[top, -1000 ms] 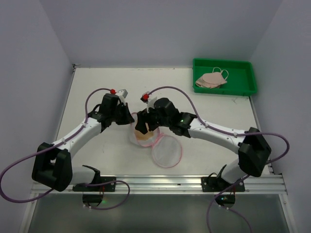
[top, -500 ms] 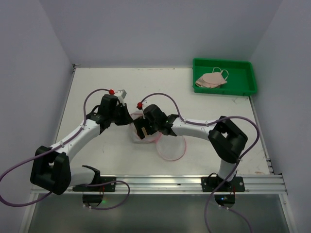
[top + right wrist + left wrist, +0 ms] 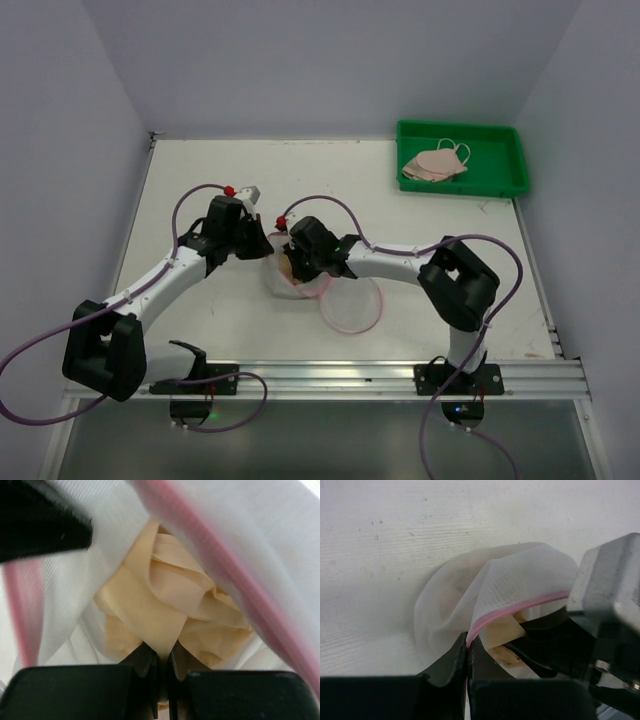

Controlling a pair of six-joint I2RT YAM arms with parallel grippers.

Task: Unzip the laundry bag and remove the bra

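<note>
Carefully does it: bra (image 3: 165,605) pinched inside the open laundry bag (image 3: 445,595)

From my seat the laundry bag sat in the middle of the table (image 3: 200,180), between the two arms. It was unzipped, with one round half lying flat toward the near edge. My left gripper (image 3: 468,652) was clenched on the pink rim (image 3: 520,607) of the other half, holding the mouth up and open. My right gripper (image 3: 162,656) was down inside that mouth, its jaws closed on a fold of the beige bra, which lay bunched in the bottom of the mesh.

I judged the step in hand to be the draw-out. To do it well, I wanted the right arm to lift slowly along the line of the opening. The left needed to hold its pinch firm so the bag stayed down instead of rising with the cloth. The grip took only a thin fold, so a jerk could have slipped it. A strap catching on the zipper was the other risk, and I could not see the straps. The green tray (image 3: 460,190) in the far right corner, with a pale garment in it, looked the likely place to carry it.
</note>
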